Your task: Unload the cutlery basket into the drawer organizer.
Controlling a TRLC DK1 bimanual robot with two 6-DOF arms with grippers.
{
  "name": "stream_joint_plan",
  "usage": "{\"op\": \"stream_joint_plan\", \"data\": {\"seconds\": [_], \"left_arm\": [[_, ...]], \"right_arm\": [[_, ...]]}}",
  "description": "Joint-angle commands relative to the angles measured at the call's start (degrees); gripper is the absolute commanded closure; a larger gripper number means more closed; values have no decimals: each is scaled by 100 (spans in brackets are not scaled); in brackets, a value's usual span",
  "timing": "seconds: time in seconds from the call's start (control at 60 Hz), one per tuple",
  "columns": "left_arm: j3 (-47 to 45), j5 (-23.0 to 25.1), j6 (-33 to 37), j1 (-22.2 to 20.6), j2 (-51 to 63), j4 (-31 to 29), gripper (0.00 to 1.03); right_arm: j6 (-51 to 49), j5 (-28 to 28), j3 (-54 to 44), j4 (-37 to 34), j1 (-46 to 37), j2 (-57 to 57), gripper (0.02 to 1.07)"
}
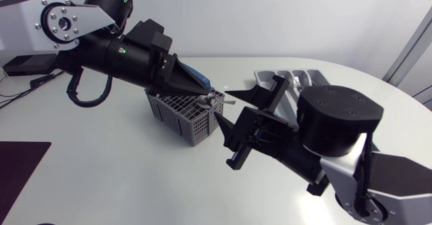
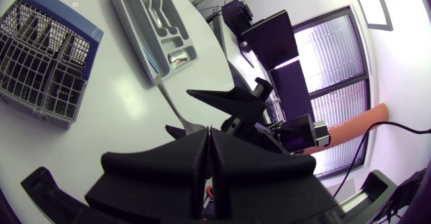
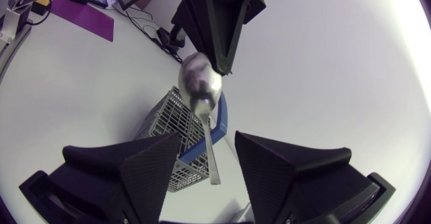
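1. The cutlery basket [image 1: 177,114] stands on the white table [image 1: 101,178], under the two grippers where they meet. It is a box of grey plastic mesh split into square cells, with a blue rim along one side. The pictures do not show for certain what is inside it.
2. The drawer organizer [image 2: 138,32] lies flat on the table, well apart from the basket. It is a smooth, light grey moulded tray with several long slots side by side and a short cross slot at one end. Silver cutlery lies in the long slots, too small to tell by kind. A small item in the cross slot cannot be made out. In the head view, the right arm hides much of the tray.
3. A spoon [image 3: 200,83] is held in the air above the basket, between the two grippers. It is polished metal, with an oval, mirror-bright bowl and a slim, straight handle.
4. The left gripper [image 2: 209,131] comes in from the head view's upper left. Its two matte black wedge fingers are pressed together on the edge of the spoon's bowl, one on each side.
5. The right gripper [image 3: 207,140] comes in from the lower right and faces the left one. Its fingers are spread apart. The spoon's handle points down into the gap between them and touches neither finger.
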Motion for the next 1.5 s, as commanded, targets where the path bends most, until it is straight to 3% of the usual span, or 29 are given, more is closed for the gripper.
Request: {"op": "stream_joint_plan", "data": {"seconds": [0.0, 0.283, 0.85, 1.483], "left_arm": [[247, 150, 86, -26, 130, -24, 100], [256, 203, 95, 9, 174, -24, 100], [168, 220, 104, -8, 174, -15, 100], [36, 229, 69, -43, 34, -15, 100]], "right_arm": [[-137, 45, -137, 211, -20, 172, 60], [-234, -69, -41, 527, -134, 524, 85], [-225, -78, -58, 607, -195, 445, 86], [-208, 1, -85, 607, -151, 374, 99]]}}
